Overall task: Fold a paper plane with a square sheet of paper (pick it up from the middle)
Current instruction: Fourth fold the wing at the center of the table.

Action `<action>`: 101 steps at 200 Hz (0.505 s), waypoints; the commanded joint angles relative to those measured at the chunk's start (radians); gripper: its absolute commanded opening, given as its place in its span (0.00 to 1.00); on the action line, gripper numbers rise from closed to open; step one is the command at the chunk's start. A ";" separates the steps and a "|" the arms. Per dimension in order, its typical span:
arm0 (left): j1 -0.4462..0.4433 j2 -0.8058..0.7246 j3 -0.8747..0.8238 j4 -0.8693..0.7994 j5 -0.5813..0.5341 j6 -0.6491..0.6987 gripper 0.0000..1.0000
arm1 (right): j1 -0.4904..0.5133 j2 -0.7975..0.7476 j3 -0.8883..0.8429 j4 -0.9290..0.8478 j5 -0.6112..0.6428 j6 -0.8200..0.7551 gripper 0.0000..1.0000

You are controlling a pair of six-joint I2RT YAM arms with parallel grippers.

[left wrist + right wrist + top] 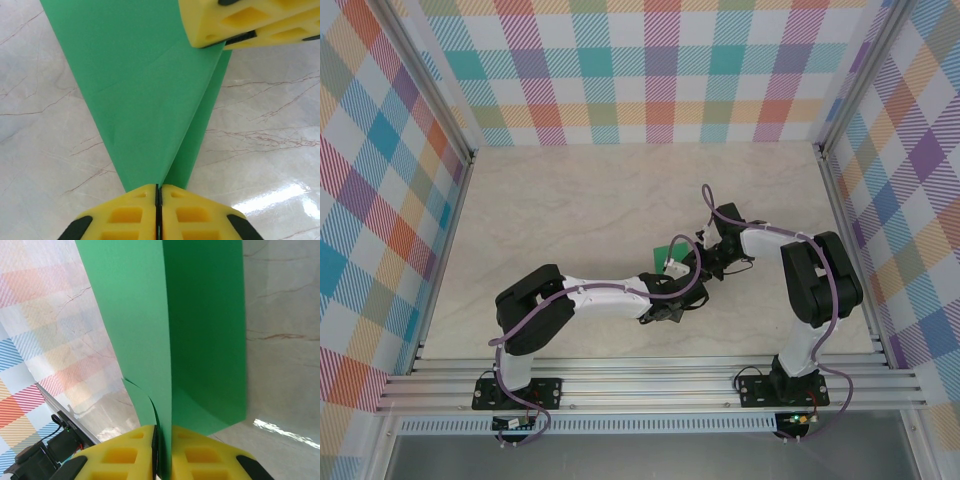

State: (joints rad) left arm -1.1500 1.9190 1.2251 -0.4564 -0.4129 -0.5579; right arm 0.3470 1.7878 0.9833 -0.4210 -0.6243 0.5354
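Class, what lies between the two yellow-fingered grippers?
The left wrist view shows the creased bright-green sheet of paper stretching from the left gripper to the right gripper, the left nearly shut on it, the right slightly open around it.

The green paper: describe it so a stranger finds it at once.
Look to the middle of the pale marbled table. There the left gripper pinches one end and the right gripper stands slightly open around the other end of the green paper, which is folded along a centre crease. It is the only bright-green thing in sight.
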 commanded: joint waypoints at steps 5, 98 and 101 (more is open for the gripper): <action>-0.004 -0.046 -0.044 0.032 -0.010 -0.030 0.04 | 0.006 -0.001 0.022 -0.025 -0.006 -0.018 0.16; 0.128 -0.237 -0.365 0.459 0.297 -0.060 0.00 | 0.006 -0.137 0.017 -0.068 0.071 -0.059 0.46; 0.136 -0.242 -0.380 0.477 0.316 -0.065 0.00 | 0.006 -0.143 0.017 -0.068 0.071 -0.059 0.47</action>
State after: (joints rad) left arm -1.0611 1.7454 0.9367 -0.1650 -0.2405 -0.5922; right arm 0.3489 1.7161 0.9859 -0.4610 -0.5842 0.5060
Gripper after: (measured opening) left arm 0.043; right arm 0.442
